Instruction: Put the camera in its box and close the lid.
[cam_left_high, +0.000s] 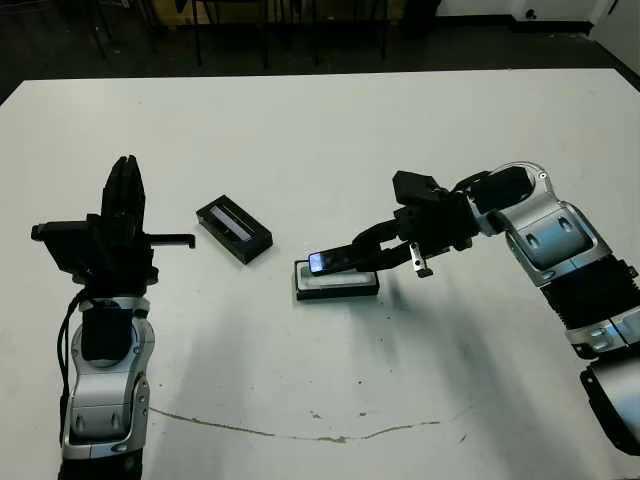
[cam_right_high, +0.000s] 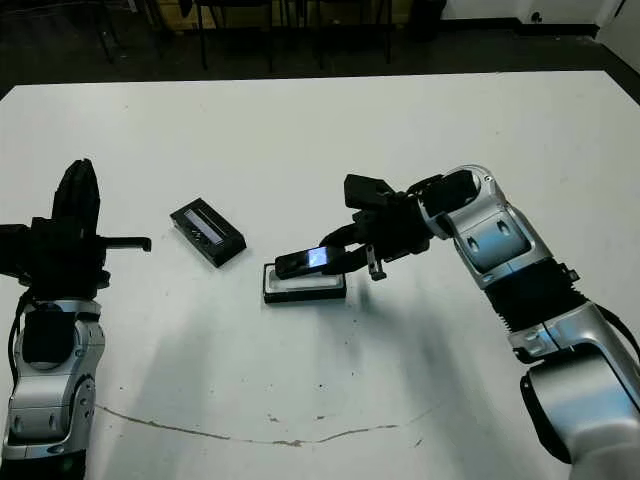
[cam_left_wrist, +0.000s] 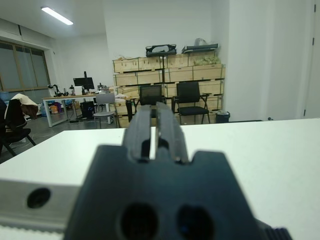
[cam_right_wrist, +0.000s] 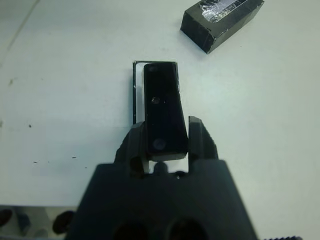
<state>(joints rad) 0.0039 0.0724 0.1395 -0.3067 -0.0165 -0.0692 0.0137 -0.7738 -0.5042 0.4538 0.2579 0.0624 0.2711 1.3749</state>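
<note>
Risk sits at your right fingers (cam_right_wrist: 165, 145), clamped on the camera (cam_right_wrist: 162, 107), which juts tilted beyond their tips over the box (cam_left_high: 337, 283); release it skewed and it catches the rim, while your left fingers (cam_left_wrist: 156, 132) idle nearly closed, empty.

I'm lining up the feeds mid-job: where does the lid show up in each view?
Left eye: the lid lies on the table left of centre, up and left of the box.
Right eye: the lid, again up-left of the box.
Left wrist: not in it.
Right wrist: the lid at the top edge.
Shared landmark: the camera held in the right claw over the box.
</note>
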